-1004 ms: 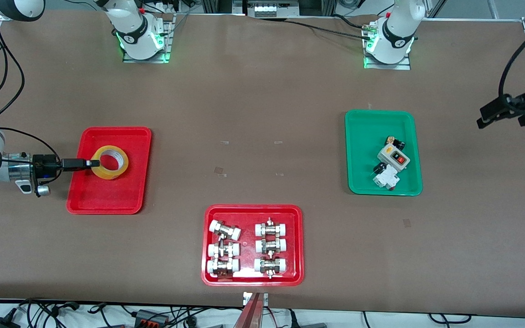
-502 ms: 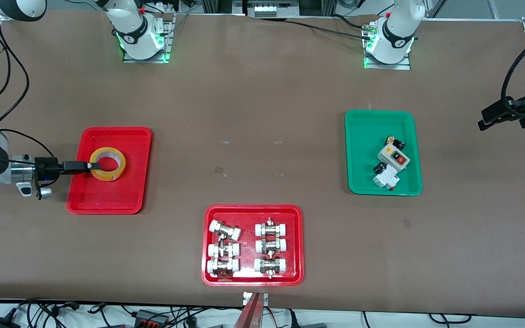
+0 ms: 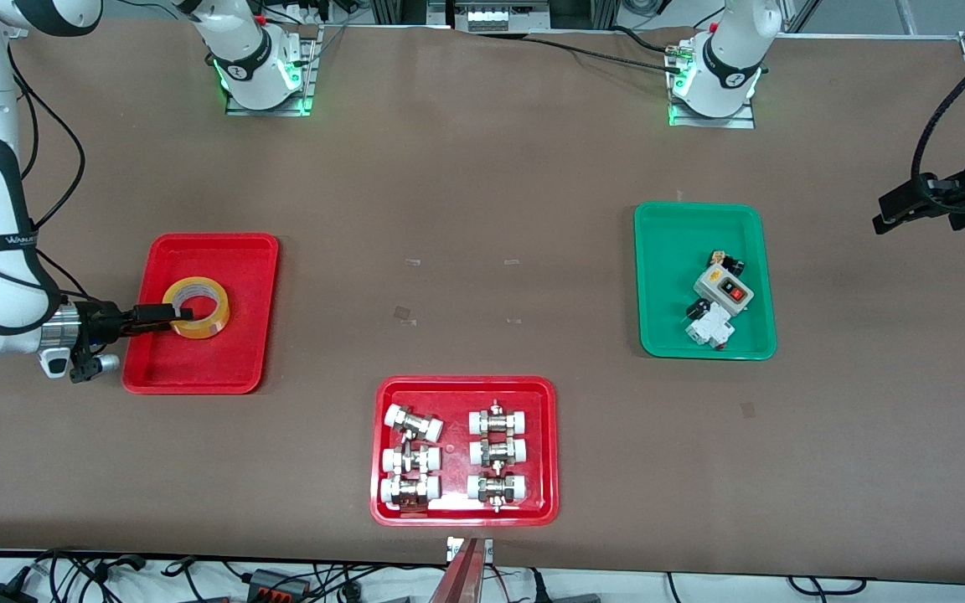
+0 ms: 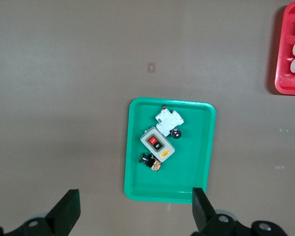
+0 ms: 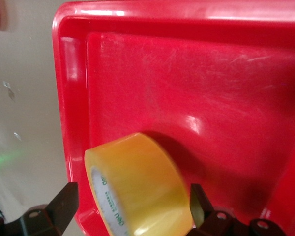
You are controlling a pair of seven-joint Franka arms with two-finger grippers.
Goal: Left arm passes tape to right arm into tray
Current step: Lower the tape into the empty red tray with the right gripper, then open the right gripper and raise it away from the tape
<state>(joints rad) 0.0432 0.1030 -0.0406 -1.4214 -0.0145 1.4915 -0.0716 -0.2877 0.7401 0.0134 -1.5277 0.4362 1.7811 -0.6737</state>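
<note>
The yellow tape [image 3: 196,307] lies in the plain red tray [image 3: 198,368] at the right arm's end of the table. My right gripper [image 3: 181,313] reaches in low from the tray's outer side. Its fingers are open and straddle the roll's wall without clamping it. In the right wrist view the tape [image 5: 137,187] sits between the spread fingers, with a small gap at one finger, on the tray floor [image 5: 196,88]. My left gripper [image 3: 910,209] is open and empty, held high past the green tray at the left arm's end of the table, where that arm waits.
A green tray [image 3: 667,335] with a grey switch box and small parts lies toward the left arm's end; it also shows in the left wrist view [image 4: 137,187]. A wider red tray [image 3: 461,385] of white-capped metal fittings lies nearest the front camera.
My right gripper has opened wider at the tape, which still rests in the red tray. The right arm's elbow has swung in over the table edge. The left gripper has barely moved.
</note>
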